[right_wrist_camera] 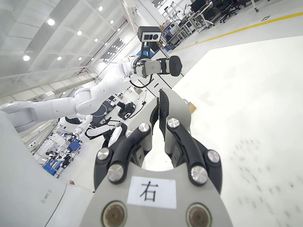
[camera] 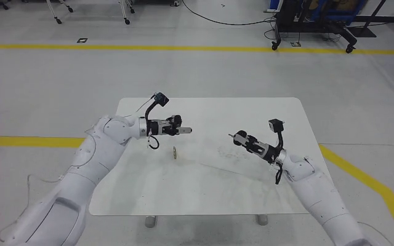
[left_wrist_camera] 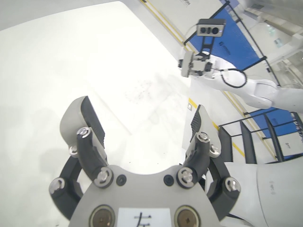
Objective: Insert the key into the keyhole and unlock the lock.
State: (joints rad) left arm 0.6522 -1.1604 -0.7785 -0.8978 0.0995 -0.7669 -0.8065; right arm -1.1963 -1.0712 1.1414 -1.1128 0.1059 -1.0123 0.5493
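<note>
Lower released left gripper (left_wrist_camera: 142, 109) onto lock (camera: 175, 153) on bench (camera: 246, 190); clamp body steady, keyhole toward clenched right gripper (right_wrist_camera: 162, 95). Cannot discern key in its grip. Align squarely before pushing.

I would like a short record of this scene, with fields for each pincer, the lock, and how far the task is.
left pincer: open, empty, held above the table
right pincer: shut, pads together; whether it holds anything cannot be seen
padlock: on the table between the two arms, nearer the left pincer, touched by neither
task state: padlock not yet grasped by any pincer
</note>
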